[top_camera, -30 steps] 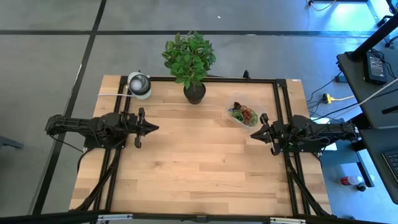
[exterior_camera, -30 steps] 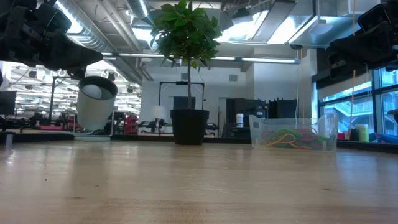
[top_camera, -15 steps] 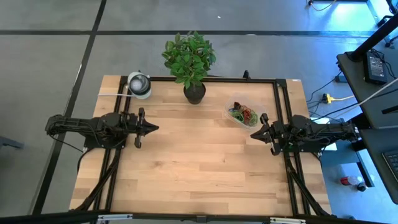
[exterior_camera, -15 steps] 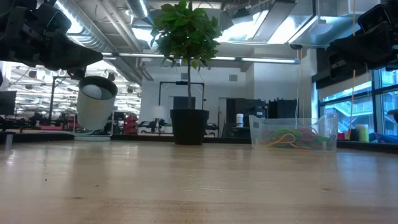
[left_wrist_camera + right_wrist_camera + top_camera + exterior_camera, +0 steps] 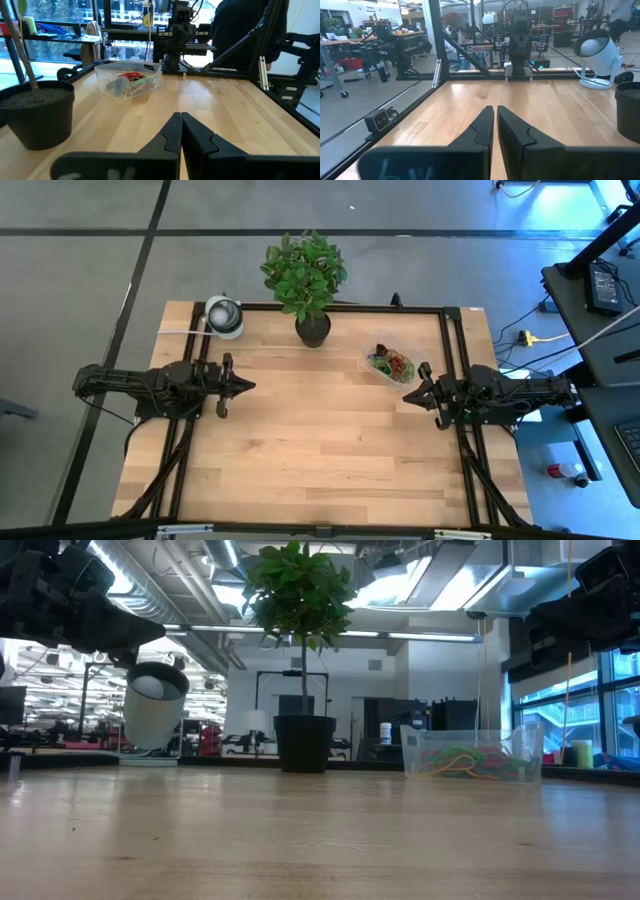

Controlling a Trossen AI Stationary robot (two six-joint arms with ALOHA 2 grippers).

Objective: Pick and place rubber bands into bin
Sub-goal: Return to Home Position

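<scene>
**High view: both arms pulled back, bands sit in the bin**

Left hand (image 5: 250, 386) hangs over the left side of the surface (image 5: 320, 460), right hand (image 5: 405, 396) over the right side, tips facing each other and well apart. Wrist views show each pair of fingers pressed together w/ nothing between them.

The rubber bands (image 5: 390, 364) lie in a red/green/yellow tangle inside the clear bin (image 5: 368, 357), back right, just ahead of the right hand's tips. No loose band shows on the wood, so the sorting looks done, as far as I can tell.

Step in hand is parking the arms. To do it well:
- keep both hands shut & level
- draw straight back along each arm's own line, no swing toward the bin, which is light and would slide if nudged
- right arm needs the most care, being nearest it.

Surface: pale wood planks inside a black frame (image 5: 340, 307). Plant pot (image 5: 313, 330) at back centre, round white-and-grey gadget (image 5: 224, 316) at back left corner.

Room: grey floor (image 5: 80, 280) w/ dark lines, yellow plug (image 5: 527, 337) and cables at right. Low view shows ceiling ducts, strip lights, windows, benches beyond.
</scene>
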